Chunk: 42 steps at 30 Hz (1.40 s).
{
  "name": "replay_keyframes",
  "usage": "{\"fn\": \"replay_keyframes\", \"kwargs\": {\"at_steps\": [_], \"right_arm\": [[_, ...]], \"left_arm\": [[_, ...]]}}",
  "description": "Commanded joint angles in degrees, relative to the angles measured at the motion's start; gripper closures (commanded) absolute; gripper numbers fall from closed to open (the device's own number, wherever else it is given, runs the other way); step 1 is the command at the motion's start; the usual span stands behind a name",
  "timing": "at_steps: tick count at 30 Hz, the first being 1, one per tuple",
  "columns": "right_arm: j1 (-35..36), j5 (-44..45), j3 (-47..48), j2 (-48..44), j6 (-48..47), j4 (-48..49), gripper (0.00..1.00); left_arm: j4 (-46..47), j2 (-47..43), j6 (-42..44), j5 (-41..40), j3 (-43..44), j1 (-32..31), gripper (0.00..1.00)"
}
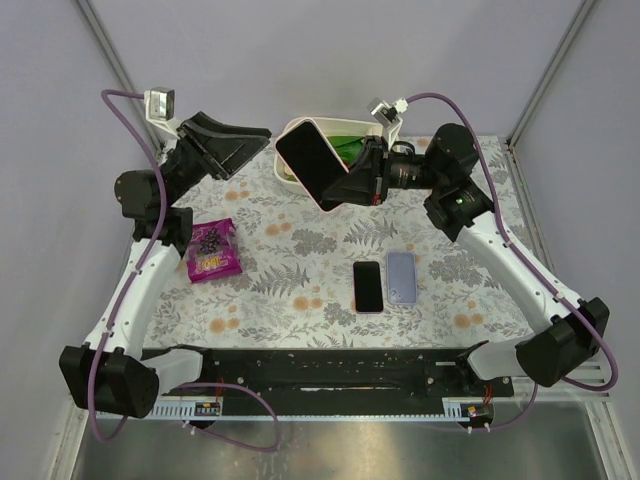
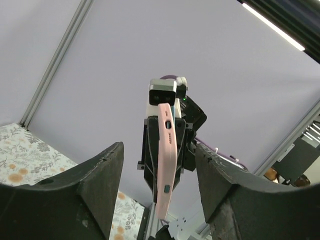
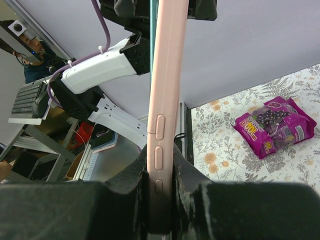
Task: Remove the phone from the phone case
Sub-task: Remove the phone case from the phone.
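Cased phone held aloft.
The right gripper [image 1: 352, 183] pinches the slim phone [image 1: 308, 160] in its smooth pink case [image 3: 165, 75]; the left gripper [image 1: 245, 152] gapes, empty, above the floral bench [image 1: 300, 290].

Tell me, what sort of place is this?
Probably a robotics lab's test booth: two robot arms bolted to a floral-covered table, plain grey screens on metal framing around it, and a computer keyboard just outside.

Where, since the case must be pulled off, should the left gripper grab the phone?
Probably the phone's free end, away from the right gripper's clamp. It faces the open left gripper edge-on, so come straight in and pinch across the flat faces.
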Motion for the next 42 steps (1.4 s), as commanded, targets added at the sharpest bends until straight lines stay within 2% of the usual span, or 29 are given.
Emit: {"fn": "replay_keyframes", "kwargs": {"at_steps": [1,4,13,20,31,39,42], "right_arm": [[-0.1,0.7,0.8,-1.0,0.5,5.7,1.0],[-0.1,0.9,1.4,-0.6,1.2,6.4,1.0],[-0.1,1.2,2.5,0.5,0.2,4.3,1.0],[-0.1,1.2,2.8,0.3,0.4,4.3,1.0],[-0.1,1.3,2.6,0.6,1.1,5.1,1.0],[-0.1,1.0,1.5,0.2,0.8,5.4,1.0],[-0.1,0.7,0.8,-0.1,0.5,5.7,1.0]], "left_arm": [[1.0,1.1,-2.4,-4.2,3.6,-1.3,0.4],[0.0,1.6,-2.7,-4.7,2.5,-1.6,0.47],[2.1,1.6,-4.0,-4.3,1.4,-4.1,0.44],[1.8,1.6,-4.1,-4.4,0.3,-4.5,0.54],[2.1,1.1,-4.5,-4.8,-0.7,-5.2,0.58],[6.4,1.6,-7.3,-5.0,-1.3,-5.2,0.76],[8.6,1.5,-9.0,-5.0,-1.5,-5.2,0.89]]}}
